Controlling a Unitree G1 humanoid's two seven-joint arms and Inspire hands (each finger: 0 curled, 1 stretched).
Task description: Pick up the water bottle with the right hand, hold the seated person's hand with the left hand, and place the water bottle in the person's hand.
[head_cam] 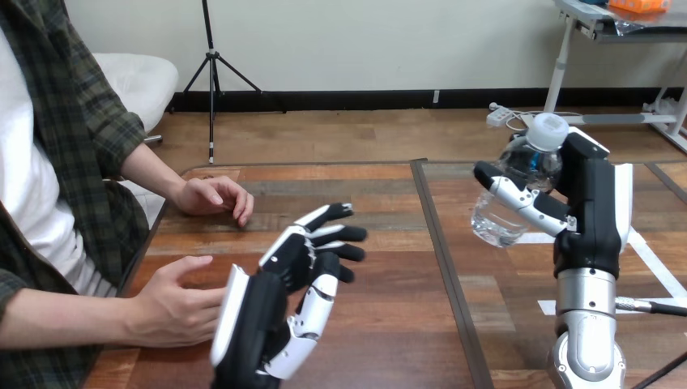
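A clear water bottle (518, 182) with a white cap is held up above the right half of the table, tilted slightly, with my right hand (585, 203) shut round it. My left hand (279, 312) hovers high over the table's left centre, fingers straight and spread, pointing forward. The person's hand at the lower left (174, 304) lies just beside my left hand, touching or nearly touching its back edge. My fingers are not curled round it. The person's other hand (215, 198) rests on the table's far left edge.
The wooden table (389, 243) has a dark seam running down its middle. White tape lines (648, 259) mark the surface at the right. The person sits at the left side.
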